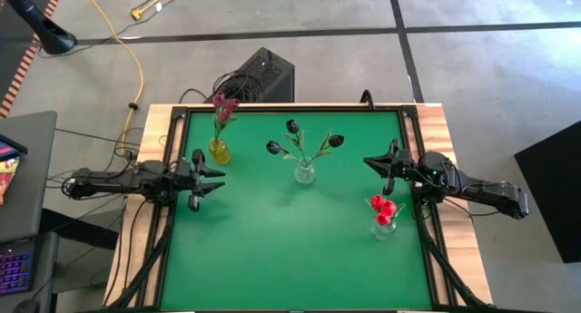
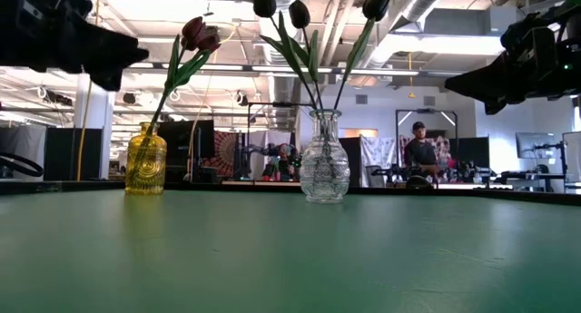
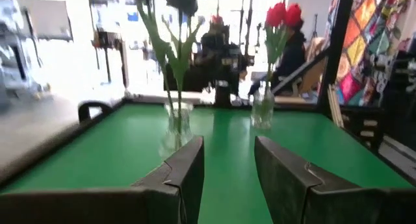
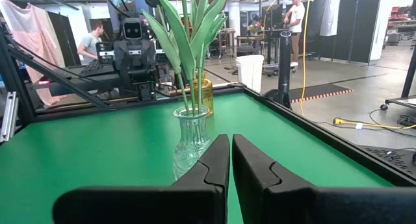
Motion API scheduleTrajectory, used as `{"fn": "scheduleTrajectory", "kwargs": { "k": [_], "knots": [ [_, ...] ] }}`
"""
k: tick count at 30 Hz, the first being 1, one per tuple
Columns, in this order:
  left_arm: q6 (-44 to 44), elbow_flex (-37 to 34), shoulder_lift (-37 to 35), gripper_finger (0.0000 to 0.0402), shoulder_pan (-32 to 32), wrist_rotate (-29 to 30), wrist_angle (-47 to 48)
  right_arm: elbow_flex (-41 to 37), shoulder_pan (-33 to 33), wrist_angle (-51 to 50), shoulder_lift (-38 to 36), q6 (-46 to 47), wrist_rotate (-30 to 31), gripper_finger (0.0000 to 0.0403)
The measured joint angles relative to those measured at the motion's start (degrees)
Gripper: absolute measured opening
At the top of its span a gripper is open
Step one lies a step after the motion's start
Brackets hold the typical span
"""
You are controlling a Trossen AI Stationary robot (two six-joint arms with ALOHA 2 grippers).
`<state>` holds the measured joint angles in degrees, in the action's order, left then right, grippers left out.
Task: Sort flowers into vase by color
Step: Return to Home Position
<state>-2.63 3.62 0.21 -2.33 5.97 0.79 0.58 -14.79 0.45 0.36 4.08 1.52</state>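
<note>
The pink-maroon flowers [image 1: 223,104] stand in the yellow vase [image 1: 219,151] at the far left part of the green tabletop [image 1: 272,249]. The dark flowers [image 1: 292,127] stand in the middle clear vase [image 1: 305,173], and the red flowers [image 1: 382,206] in the right clear vase [image 1: 385,227], close to the right arm. I think there are three red heads, but from above they sit close together and the count is not sure. I see no stem lying on the tabletop, so the sorting looks complete to me.

The left tool [image 1: 221,180] hovers at the left side, just beside the yellow vase, with its fingers apart and nothing between them. The right tool [image 1: 368,161] hovers at the right side, apart from both clear vases, with its fingers together and holding nothing.

If a stem must be moved again, I judge these tulips to be very light, with thin stems that bend easily and small heads that should not be pressed. The best place to hold is probably the bare stem under the leaves, with a gentle closing. The vases are probably glass, narrow and easy to tip, so a stem should be lifted straight up and not dragged to the side
</note>
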Motion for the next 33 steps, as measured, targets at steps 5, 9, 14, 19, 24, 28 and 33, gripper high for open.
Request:
{"fn": "scheduleTrajectory", "kwargs": {
  "k": [5, 9, 14, 19, 24, 28, 33],
  "knots": [
    [1.7, 0.0, 0.0, 0.0123, 0.0, 0.1, -7.4, 0.0, 0.0, 0.0, 0.0, 0.0, 0.0, 0.0047],
    [1.5, 0.0, 0.0, 0.0123, 0.0, 0.1, -7.1, 0.0, 0.0, 0.0, 0.0, 0.0, 0.0, 0.0047],
    [1.4, 0.0, 0.0, 0.0123, 0.0, 0.1, -2.5, 0.0, 0.0, 0.0, 0.0, 0.0, 0.0, 0.0047],
    [1.4, 0.0, 0.0, 0.0123, 0.0, 0.1, 5.6, 0.0, 0.0, 0.0, 0.0, 0.0, 0.0, 0.0047],
    [1.5, 0.3, 0.8, 0.0123, 0.0, -0.6, 7.6, 0.0, 0.0, 0.0, 0.0, 0.0, 0.0, 0.0047],
    [1.5, 0.3, 0.8, 0.0123, 0.0, -0.6, 7.8, 0.0, 0.0, 0.0, 0.0, 0.0, 0.0, 0.0047],
    [1.5, 0.4, 0.8, 0.0123, 0.0, -0.6, 7.9, 0.0, 0.0, 0.0, 0.0, 0.0, 0.0, 0.0047]
  ]
}}
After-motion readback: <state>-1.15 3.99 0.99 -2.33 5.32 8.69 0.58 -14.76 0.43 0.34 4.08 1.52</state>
